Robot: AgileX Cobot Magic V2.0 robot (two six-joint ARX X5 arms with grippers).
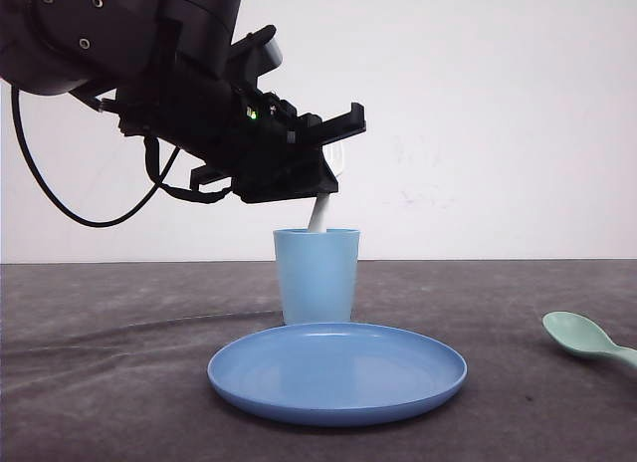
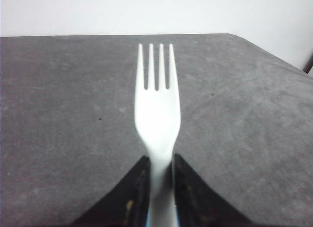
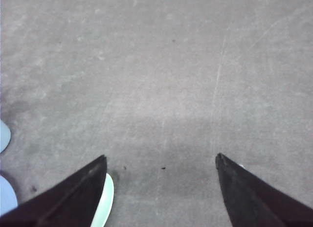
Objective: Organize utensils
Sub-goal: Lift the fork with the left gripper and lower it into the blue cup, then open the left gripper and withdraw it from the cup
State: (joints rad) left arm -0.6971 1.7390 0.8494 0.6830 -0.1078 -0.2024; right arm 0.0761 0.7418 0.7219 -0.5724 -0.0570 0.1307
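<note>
Left gripper [image 2: 159, 175] fingers pinch the white fork [image 2: 157, 114] by its neck, handle end lowered into the light blue cup [image 1: 317, 275] behind the blue plate [image 1: 336, 370]. Right gripper [image 3: 161, 188] spread wide, empty, beside the mint-green spoon [image 1: 587, 339] (on the bench). Tilted release could tip the cup.

Your white plastic fork [image 2: 157, 114] has four tines and is pinched by its handle between the left fingers [image 2: 134, 197], handle end dipping into the light blue cup [image 1: 317, 275]. Your mint-green spoon [image 1: 582, 337] lies flat on the grey surface [image 1: 518, 303], well to the right.
</note>
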